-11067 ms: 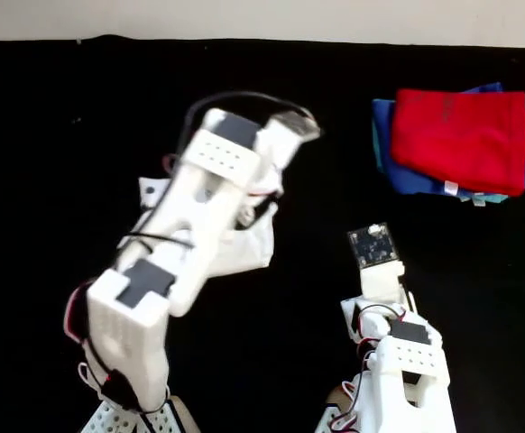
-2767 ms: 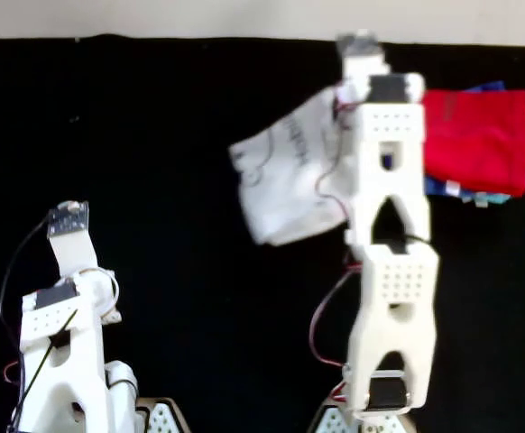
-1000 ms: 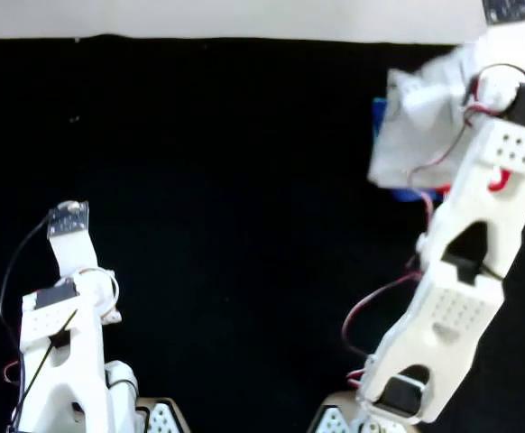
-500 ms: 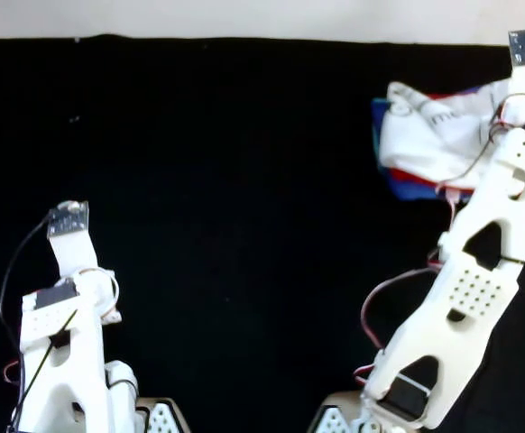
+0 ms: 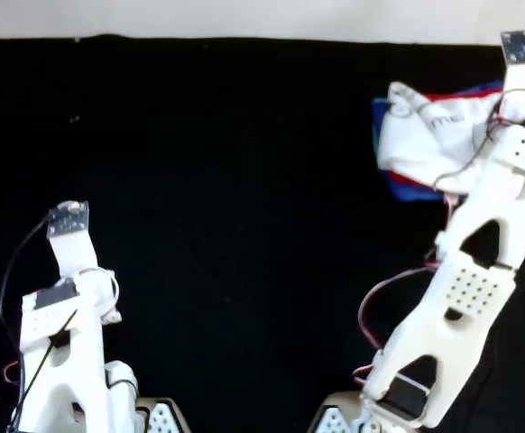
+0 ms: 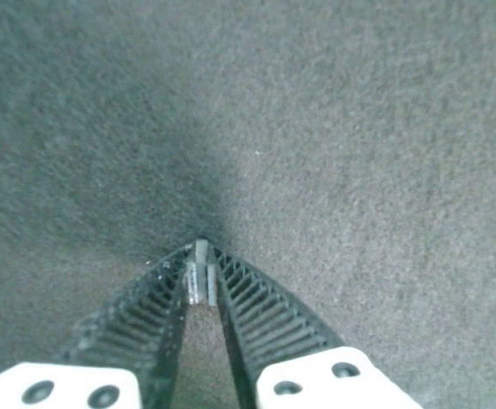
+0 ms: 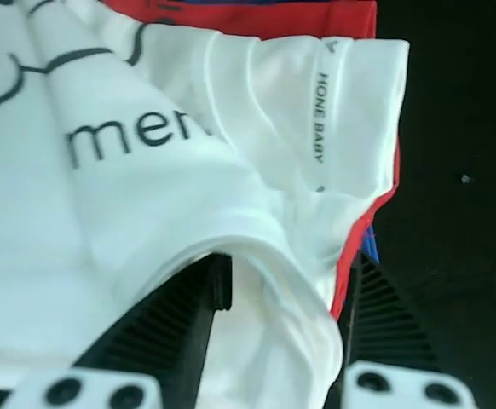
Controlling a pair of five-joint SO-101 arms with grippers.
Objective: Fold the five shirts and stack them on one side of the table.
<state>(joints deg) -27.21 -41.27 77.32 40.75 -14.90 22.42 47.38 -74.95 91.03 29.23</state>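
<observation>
Right wrist view: right gripper (image 7: 289, 274) is placing white shirt (image 7: 146, 170) on stack (image 5: 407, 188), jaws spread. Left gripper (image 6: 198, 274) is idling clenched. Next is needing a snag-free lift.

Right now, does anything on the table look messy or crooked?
Yes. The white shirt on top of the stack at the table's far right lies rumpled and skewed, so the red shirt and blue shirt peek out unevenly underneath.

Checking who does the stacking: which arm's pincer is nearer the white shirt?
Right. The right pincer is at the white shirt on the folded stack; the left pincer sits over bare table, far across from it.
</observation>
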